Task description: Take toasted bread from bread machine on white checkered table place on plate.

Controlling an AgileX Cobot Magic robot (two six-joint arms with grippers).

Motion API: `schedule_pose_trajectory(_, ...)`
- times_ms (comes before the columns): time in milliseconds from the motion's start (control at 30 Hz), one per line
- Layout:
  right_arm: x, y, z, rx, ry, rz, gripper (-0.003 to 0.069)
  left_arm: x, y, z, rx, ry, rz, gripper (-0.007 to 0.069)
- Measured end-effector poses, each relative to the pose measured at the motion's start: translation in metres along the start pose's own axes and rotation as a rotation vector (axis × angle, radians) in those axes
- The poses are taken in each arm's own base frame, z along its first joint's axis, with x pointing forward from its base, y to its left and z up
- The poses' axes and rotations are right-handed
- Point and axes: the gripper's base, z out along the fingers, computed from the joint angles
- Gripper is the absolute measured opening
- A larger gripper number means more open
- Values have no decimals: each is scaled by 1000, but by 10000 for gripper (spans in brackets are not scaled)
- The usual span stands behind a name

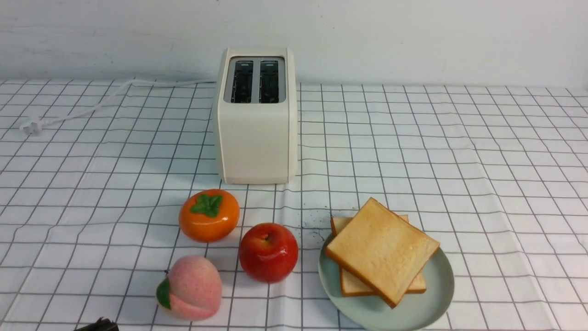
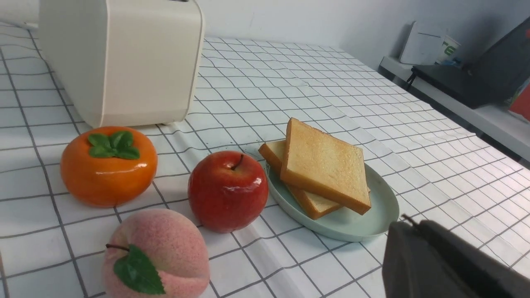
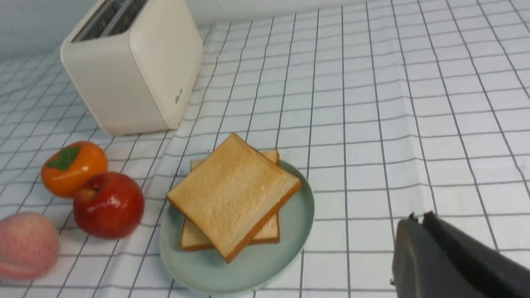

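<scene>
Now two golden, brown-crusted toasted bread (image 1: 381, 250) slices overlap, skewed.

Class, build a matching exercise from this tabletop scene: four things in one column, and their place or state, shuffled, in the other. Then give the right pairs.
Things:
1. bread machine
2. toasted bread
3. apple
4. peach

Place or state:
A. stacked on the plate
B. slots empty
C. nearest the camera in the front view
D. just left of the plate

Pairs: 1-B, 2-A, 3-D, 4-C
</scene>
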Motion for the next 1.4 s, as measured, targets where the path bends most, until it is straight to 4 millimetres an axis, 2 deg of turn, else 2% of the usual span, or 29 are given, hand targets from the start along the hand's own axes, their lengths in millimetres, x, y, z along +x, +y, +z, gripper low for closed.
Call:
schedule_pose_trajectory(100, 5, -4, 10, 5, -35, 7, 9, 0, 0, 0, 0, 0, 0, -13)
schedule_pose_trajectory(467, 19, -10, 20, 13, 6, -17, 22, 0, 0, 0, 1, 0, -3, -13)
schedule_pose_trajectory(567, 24, -14, 24, 33, -5, -45, 1, 0, 0, 0, 1, 0, -4, -13)
schedule_pose_trajectory(667, 46, -22, 33, 48, -10, -88, -20, 0, 0, 0, 1, 0, -4, -13)
schedule_pose_trajectory(833, 103, -42, 46, 65, -28, -162, -20, 0, 0, 0, 1, 0, -4, -13)
schedule_pose_trajectory(900, 114, -45, 47, 68, -15, -171, -20, 0, 0, 0, 1, -1, -5, -13)
schedule_pose_trajectory(1400, 117, -46, 47, 74, -1, -177, -19, 0, 0, -1, 4, 0, -6, -11)
